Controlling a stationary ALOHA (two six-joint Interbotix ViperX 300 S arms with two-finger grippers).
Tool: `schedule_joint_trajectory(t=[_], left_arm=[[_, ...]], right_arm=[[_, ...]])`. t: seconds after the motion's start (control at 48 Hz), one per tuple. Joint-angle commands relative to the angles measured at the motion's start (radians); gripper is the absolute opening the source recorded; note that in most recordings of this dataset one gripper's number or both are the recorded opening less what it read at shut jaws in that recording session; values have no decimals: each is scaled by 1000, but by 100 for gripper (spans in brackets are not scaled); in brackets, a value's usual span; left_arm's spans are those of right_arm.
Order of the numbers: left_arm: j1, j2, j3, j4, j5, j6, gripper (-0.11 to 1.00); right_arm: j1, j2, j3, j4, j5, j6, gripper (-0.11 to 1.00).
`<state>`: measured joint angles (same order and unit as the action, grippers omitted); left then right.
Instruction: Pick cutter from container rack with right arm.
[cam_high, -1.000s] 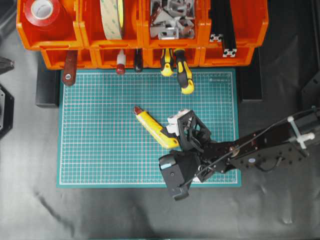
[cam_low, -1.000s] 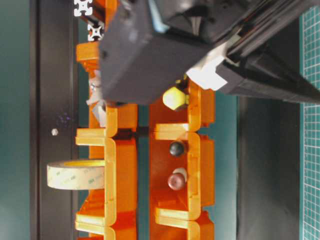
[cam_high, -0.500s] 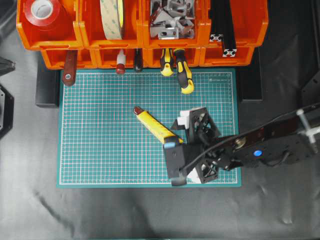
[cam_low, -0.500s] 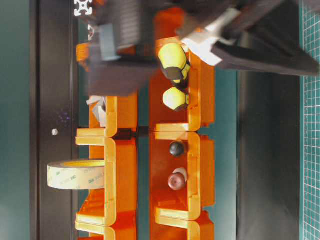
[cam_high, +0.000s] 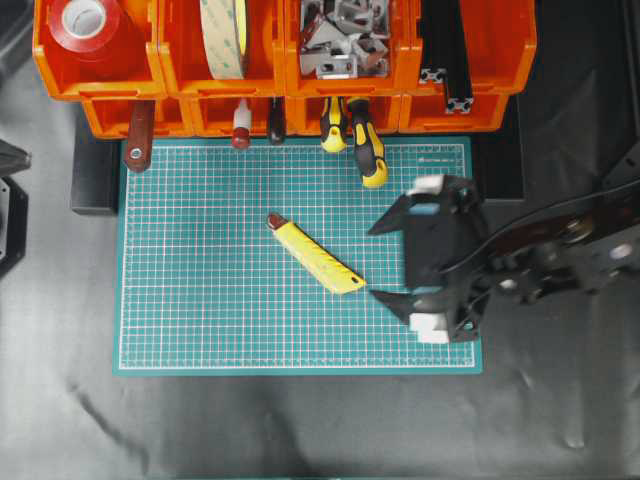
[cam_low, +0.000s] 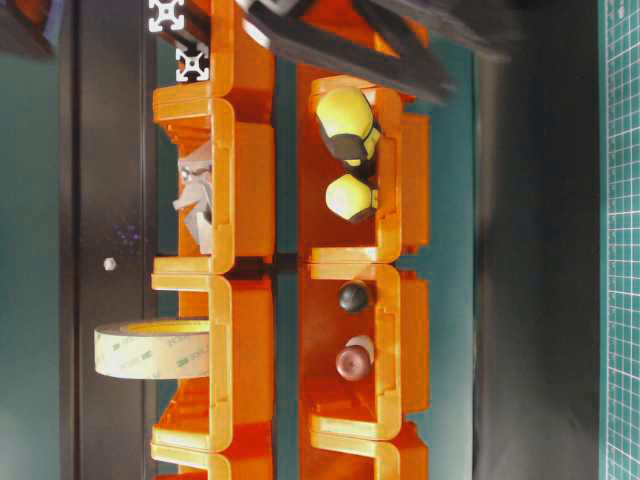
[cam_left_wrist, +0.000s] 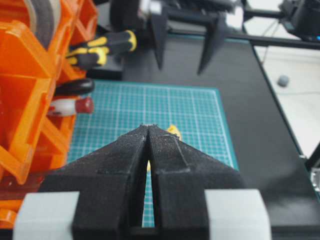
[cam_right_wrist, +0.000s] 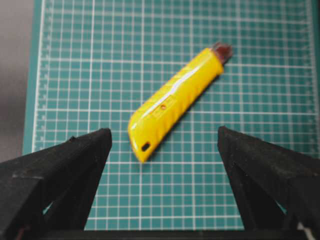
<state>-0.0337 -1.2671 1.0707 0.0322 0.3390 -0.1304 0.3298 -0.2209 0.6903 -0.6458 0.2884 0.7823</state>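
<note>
On mat: cutter free; right pincer agape beside.

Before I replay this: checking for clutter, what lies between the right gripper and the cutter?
Only bare cutting mat, per overhead and right wrist views.

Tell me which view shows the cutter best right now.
Right wrist view: the cutter fills the frame, unobstructed on the mat between open jaws. Overhead shows it whole but small. Left wrist shows only a yellow sliver. Table-level shows none.
</note>
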Motion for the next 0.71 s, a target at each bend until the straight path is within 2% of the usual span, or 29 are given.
schedule_joint_trajectory(t=[0.0,0.333,0.688], left_arm=[[-2,6,-28,3,-2,-3,0],[0,2,-29,3,9,-2,0],[0,-5,-34,2,29,-3,0]], right_arm=[[-2,-100,9,-5,-14,3,82],[-2,-385,141,-3,-87,74,81],[-2,-641,264,-5,-77,80,78]])
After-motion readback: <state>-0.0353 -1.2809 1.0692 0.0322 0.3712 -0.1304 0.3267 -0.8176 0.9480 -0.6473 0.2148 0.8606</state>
